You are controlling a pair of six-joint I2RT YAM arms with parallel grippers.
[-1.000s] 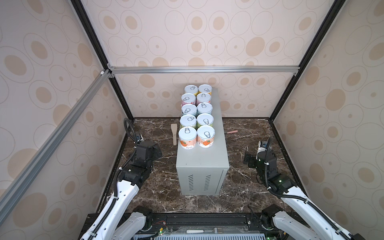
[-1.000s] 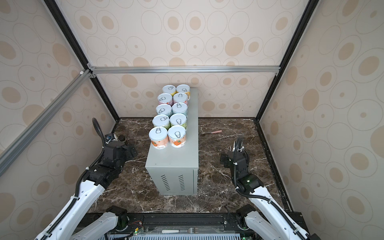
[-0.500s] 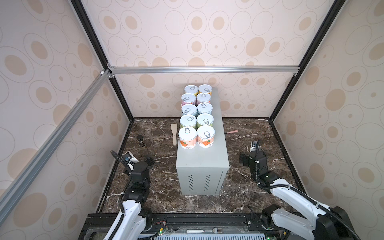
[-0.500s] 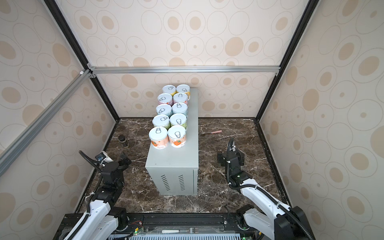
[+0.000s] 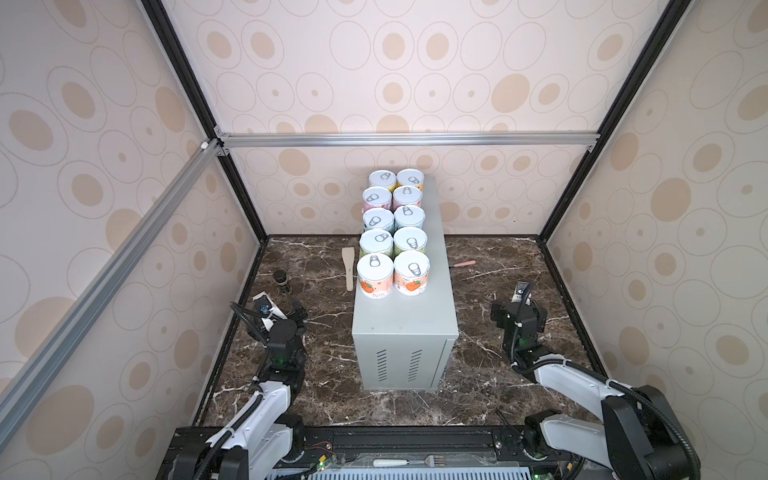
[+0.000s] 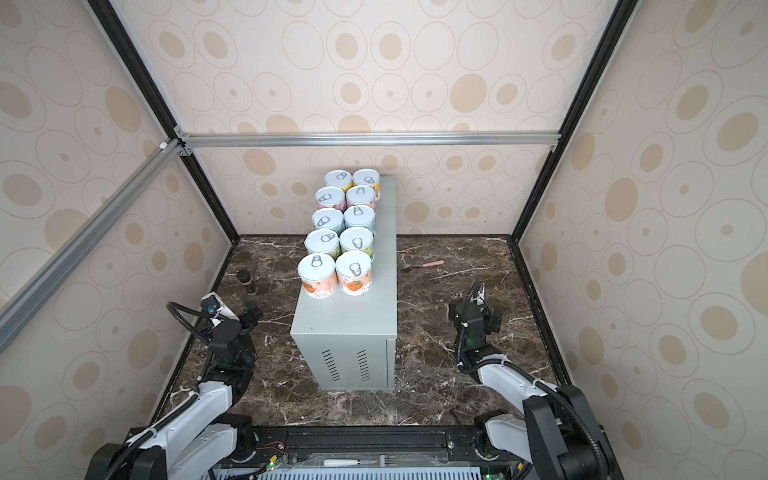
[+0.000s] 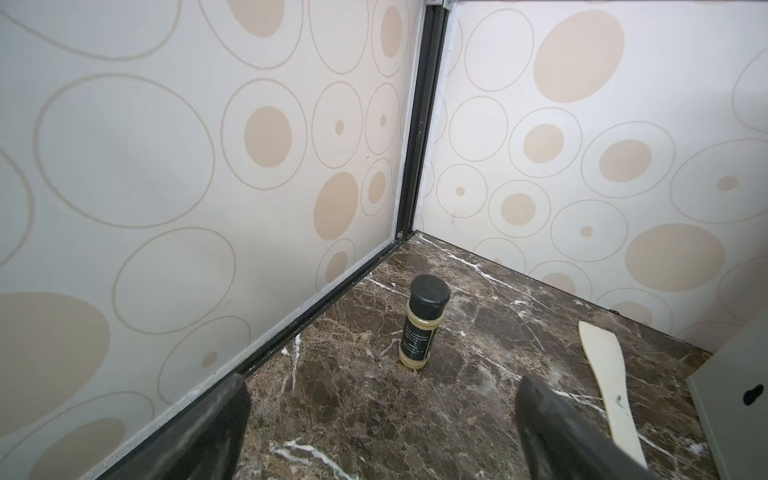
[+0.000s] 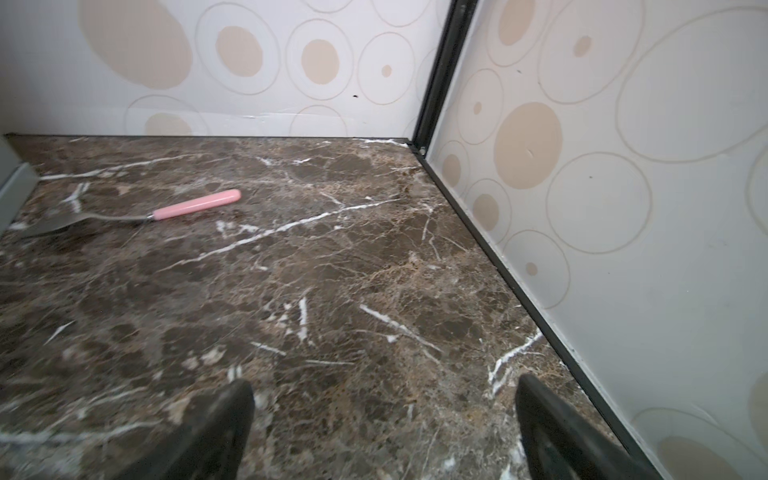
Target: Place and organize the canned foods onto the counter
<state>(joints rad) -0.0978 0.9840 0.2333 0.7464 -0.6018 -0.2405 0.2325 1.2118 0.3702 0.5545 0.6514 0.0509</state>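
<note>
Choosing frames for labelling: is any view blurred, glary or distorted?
In both top views the light is even and the focus sharp, lids of the cans bright yet pull tabs legible, frame posts splayed by the wide lens; left wrist view, bottle crisp, left pincer's fingers defocused; right wrist view, slightly soft throughout, pink-handled utensil smeared.

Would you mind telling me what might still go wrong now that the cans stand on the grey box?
The left row of cans stands close to the counter's left edge; a bumped counter might drop one. The open left pincer sits low near the upright bottle; a careless swing might topple it.
</note>
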